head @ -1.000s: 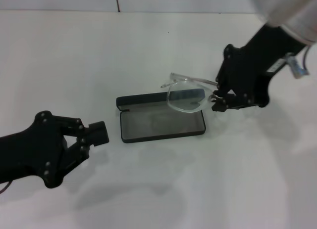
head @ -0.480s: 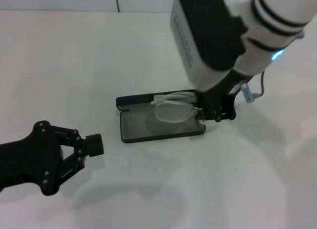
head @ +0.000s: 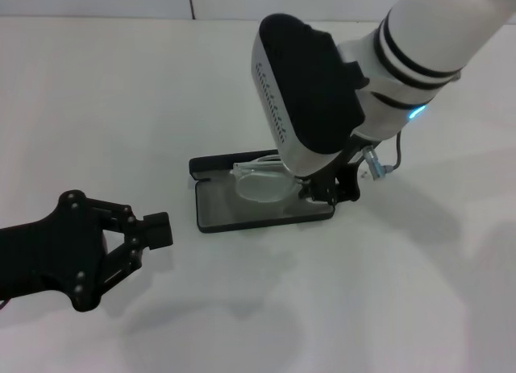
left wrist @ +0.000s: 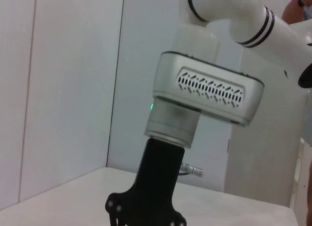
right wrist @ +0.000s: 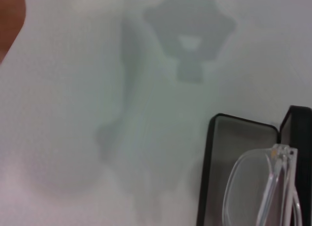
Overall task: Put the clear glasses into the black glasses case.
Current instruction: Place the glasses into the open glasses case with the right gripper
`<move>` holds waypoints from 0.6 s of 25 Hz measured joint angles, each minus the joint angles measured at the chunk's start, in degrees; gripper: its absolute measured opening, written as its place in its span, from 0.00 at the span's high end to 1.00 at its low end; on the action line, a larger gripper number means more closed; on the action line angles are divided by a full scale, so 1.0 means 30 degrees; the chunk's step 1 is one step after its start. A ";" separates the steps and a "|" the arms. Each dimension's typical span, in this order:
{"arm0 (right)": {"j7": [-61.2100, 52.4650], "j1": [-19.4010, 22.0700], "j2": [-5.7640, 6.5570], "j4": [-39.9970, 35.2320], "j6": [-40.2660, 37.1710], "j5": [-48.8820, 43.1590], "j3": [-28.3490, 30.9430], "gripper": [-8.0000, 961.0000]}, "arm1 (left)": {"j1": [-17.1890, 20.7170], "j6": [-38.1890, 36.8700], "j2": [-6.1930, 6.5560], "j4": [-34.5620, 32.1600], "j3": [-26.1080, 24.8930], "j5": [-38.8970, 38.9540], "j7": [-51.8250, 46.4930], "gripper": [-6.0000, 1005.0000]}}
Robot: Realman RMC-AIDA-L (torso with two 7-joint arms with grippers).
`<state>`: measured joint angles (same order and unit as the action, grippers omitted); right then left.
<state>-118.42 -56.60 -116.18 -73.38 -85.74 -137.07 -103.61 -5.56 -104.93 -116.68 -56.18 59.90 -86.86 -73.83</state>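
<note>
A: Where are the clear glasses (head: pixel 260 180) sitting?

B: Over the open black glasses case (head: pixel 242 208), toward its hinge side and its right half. The lens hangs above the grey lining, and one thin arm reaches along the raised lid edge. From the right wrist view the clear glasses (right wrist: pixel 263 187) overlap the grey tray of the black glasses case (right wrist: pixel 214 177). Whether they touch the lining I cannot tell.

A: And the case itself?

B: It lies open and flat on the white table (head: pixel 121 91), lid at the far side, tray nearer the robot. The tray's left quarter is bare grey lining.

A: What holds the glasses?

B: The right gripper (head: pixel 316 192) is at the right end of the case, low, just at the tray's corner. Its fingers pinch the right end of the glasses, though the bulky wrist housing covers most of them in the head view.

A: The other arm?

B: The left gripper (head: pixel 155 230) hangs well above the table to the left of the case, apart from it, tips pointing toward it. Its fingers are pressed together at the tips and carry nothing.

A: Does the left wrist view add anything?

B: Only the right arm, white and grey, with a small green light on its wrist.
</note>
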 joint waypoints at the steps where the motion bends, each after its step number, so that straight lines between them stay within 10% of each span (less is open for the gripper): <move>1: -0.0002 -0.0021 -0.0002 0.0191 0.0192 0.0087 -0.0135 0.89 | -0.0040 0.0008 -0.0017 0.0007 -0.0055 -0.0082 -0.0003 0.94; 15: -0.0330 -0.0009 -0.0001 0.0741 0.1995 0.0263 -0.1163 0.89 | -0.0139 -0.0006 -0.0284 0.0014 -0.0425 -0.0433 -0.0155 0.94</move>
<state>-119.41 -56.63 -116.18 -71.15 -79.75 -136.28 -107.10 -5.98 -104.94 -117.53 -56.14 58.62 -88.16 -74.29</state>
